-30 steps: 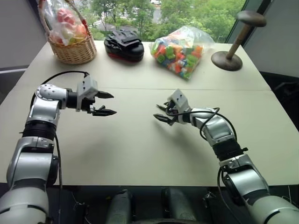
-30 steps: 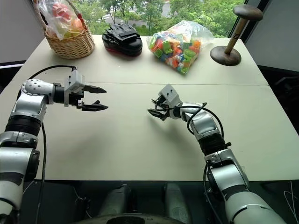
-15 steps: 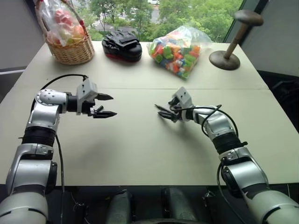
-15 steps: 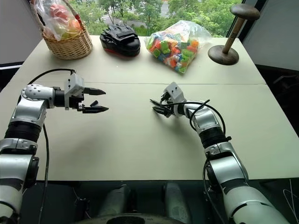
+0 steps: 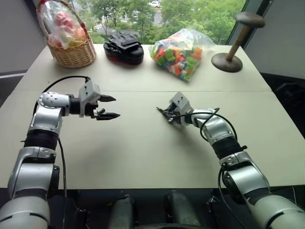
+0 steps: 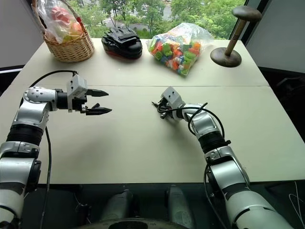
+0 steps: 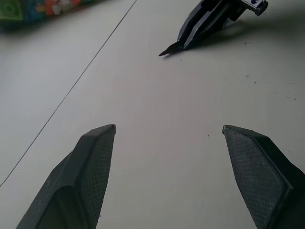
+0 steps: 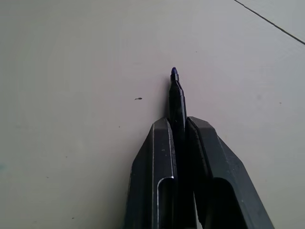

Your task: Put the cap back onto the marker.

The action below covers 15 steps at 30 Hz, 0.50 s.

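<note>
The right gripper (image 8: 177,125) is observed low over the table (image 5: 143,157), its two fingers closed on the marker (image 8: 176,98), which is pinched along its barrel with the pointed tip projecting just beyond the fingertips. The marker is judged light, stiff and smooth; a grip across the barrel near the tip, as taken here, is considered adequate, though twisting within the pads is judged possible when the cap is pressed on. Across the table, the left gripper (image 5: 108,107) is held above the surface with its fingers spread wide and nothing between them. The cap cannot be located in any view. The hold is confirmed by the right wrist view, where the tip is seen protruding between closed fingers; in the head views only a dark cluster at the right gripper (image 6: 159,108) can be made out. In the left wrist view, the left fingers (image 7: 93,157) are shown well apart over bare table, with the right gripper (image 7: 205,26) seen beyond them. Along the far edge are noted a wicker basket (image 5: 74,52), a black case (image 5: 125,47), a bag of coloured blocks (image 5: 180,50) and a wooden stand (image 5: 233,43).
</note>
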Tool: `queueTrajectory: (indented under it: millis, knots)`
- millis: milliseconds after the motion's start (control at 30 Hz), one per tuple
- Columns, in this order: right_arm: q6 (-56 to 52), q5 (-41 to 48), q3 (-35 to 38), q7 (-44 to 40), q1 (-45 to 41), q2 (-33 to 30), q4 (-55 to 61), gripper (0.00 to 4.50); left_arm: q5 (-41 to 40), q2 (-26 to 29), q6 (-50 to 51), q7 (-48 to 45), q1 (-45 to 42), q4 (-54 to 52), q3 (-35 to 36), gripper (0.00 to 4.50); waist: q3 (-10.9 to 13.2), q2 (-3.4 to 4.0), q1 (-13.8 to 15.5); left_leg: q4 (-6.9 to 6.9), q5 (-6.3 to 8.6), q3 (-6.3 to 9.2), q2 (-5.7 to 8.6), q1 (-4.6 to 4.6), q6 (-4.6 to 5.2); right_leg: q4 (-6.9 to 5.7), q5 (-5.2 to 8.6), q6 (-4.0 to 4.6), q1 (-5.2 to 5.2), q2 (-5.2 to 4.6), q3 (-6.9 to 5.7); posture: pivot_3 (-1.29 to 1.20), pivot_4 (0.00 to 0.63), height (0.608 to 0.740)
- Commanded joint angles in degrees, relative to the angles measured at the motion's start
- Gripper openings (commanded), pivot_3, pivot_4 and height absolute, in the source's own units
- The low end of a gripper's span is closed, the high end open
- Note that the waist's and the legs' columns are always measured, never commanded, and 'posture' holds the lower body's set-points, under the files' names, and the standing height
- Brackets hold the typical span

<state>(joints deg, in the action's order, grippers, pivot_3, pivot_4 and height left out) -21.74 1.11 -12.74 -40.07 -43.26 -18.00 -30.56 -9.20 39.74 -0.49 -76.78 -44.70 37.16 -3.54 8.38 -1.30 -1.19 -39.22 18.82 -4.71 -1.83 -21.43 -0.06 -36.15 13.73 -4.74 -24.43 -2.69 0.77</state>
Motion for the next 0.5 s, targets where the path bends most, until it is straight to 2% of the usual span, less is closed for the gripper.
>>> queueTrajectory:
  millis: [33,233,500]
  knots:
    - [0.0,-1.9,0.1,0.3,-1.2,-1.8,2.2,0.06,0.0,0.9,-1.4,2.5,-0.8,2.4,2.4,3.77,0.0,0.00,0.0,0.00,0.00,0.00,0.00,0.00,0.00,-0.01,0.00,0.00,0.00,0.00,0.00,0.00,0.150,0.740]
    - [-6.6,0.0,1.5,-3.9,-2.3,-6.2,17.5,0.06,0.0,1.8,-3.7,8.7,-2.6,10.7,5.6,3.77,0.0,0.03,0.2,0.01,0.00,0.03,-0.02,-0.23,0.00,-0.06,0.00,-0.01,-0.18,-0.03,-0.01,0.00,0.150,0.740]
    - [-18.2,5.5,3.1,-7.6,3.4,-10.4,36.1,0.06,-2.1,0.1,-0.2,11.4,0.7,10.1,8.3,3.77,0.0,0.01,0.4,0.06,0.03,0.06,-0.02,-0.31,0.05,0.02,0.00,0.00,-0.19,-0.11,-0.06,0.00,0.150,0.740]
